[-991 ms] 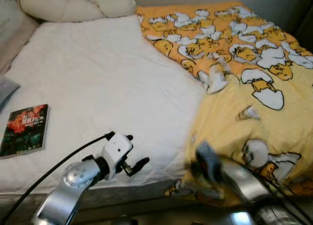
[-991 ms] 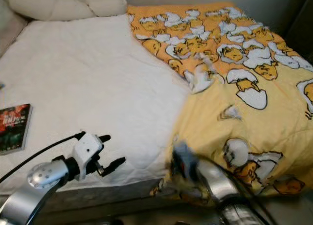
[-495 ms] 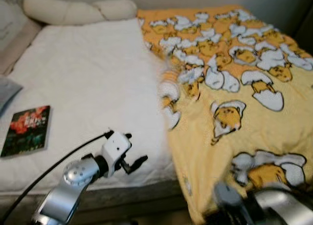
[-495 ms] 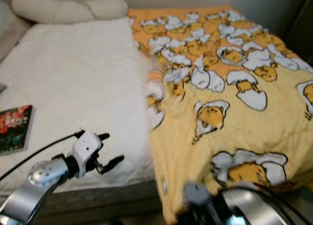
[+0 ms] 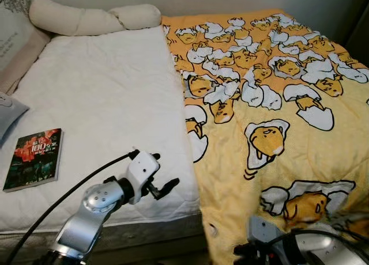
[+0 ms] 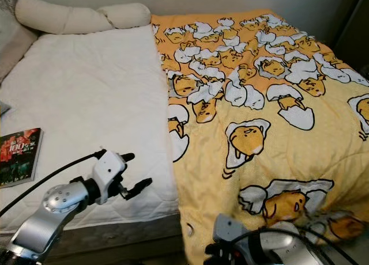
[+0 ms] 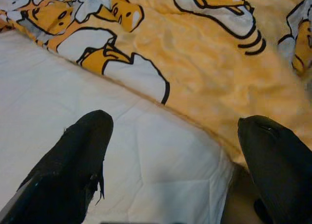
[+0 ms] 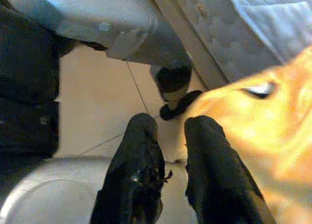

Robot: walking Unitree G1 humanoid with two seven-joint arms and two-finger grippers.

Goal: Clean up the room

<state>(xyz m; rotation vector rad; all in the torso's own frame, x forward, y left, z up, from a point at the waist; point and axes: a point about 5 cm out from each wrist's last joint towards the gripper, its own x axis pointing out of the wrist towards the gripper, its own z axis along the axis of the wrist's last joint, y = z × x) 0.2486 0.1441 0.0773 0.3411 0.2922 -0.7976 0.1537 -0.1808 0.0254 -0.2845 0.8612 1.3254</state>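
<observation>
On the right half of the frame, the yellow egg-print blanket (image 5: 277,121) now lies spread flat over the bed (image 5: 104,98), where a second ago its near corner was bunched and folded back on itself. Its left edge runs in a fairly straight line from the top centre of the picture down to the lower middle, and the print reads smooth rather than crumpled. The right tool (image 8: 170,151) is now at the lower right corner of the frame, below the mattress edge; in its wrist view the two black fingers (image 8: 141,160) stand close together with a thin gap, and an orange fold of blanket lies just beside them, though I cannot tell whether any cloth is pinched. The left tool (image 5: 164,187) hovers at lower centre-left over the white sheet, its fingers (image 7: 83,151) wide apart and holding nothing, near the blanket's edge.

The pull appears to have done its work: that half of the bed looks made. What seems left is the book (image 5: 33,159) lying at the left edge of the frame on the bare sheet, well apart from either tool, and perhaps the long cream pillow (image 5: 92,18) at upper left.
</observation>
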